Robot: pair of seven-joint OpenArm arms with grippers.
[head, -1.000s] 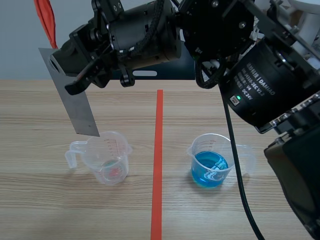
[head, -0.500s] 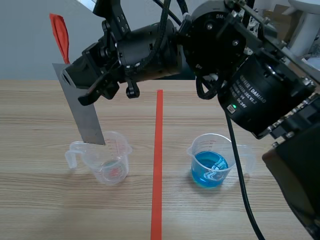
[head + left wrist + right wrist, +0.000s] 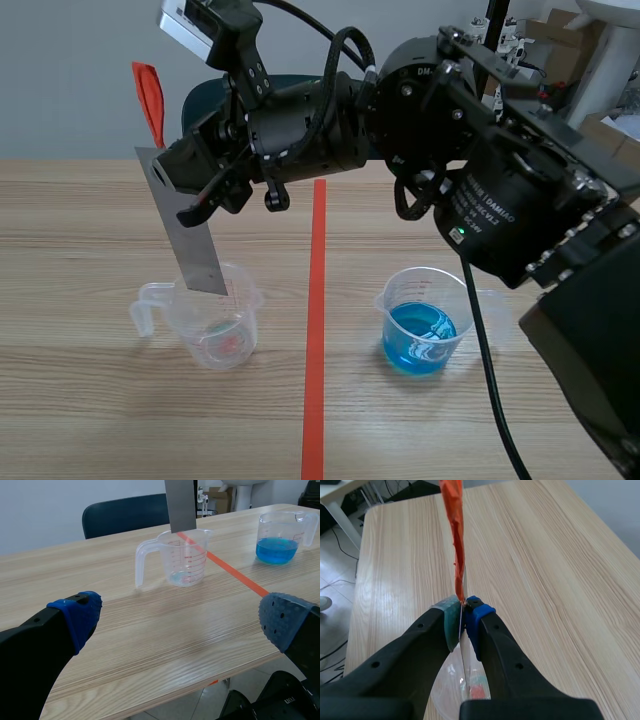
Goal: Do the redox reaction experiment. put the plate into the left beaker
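No legible text; motor label (image 3: 487, 203) blurred.

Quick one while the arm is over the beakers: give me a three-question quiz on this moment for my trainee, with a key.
1. True or false: the left gripper is shut on the metal plate.
2. Fill in: the right beaker holds ___ liquid.
3. Where is the metal plate's lower edge? A. at the mouth of the clear beaker; B. dipped in the right beaker; C. resting in the left gripper.
Key:
1. False: the left gripper is open, and the right gripper pinches the metal plate.
2. blue
3. A
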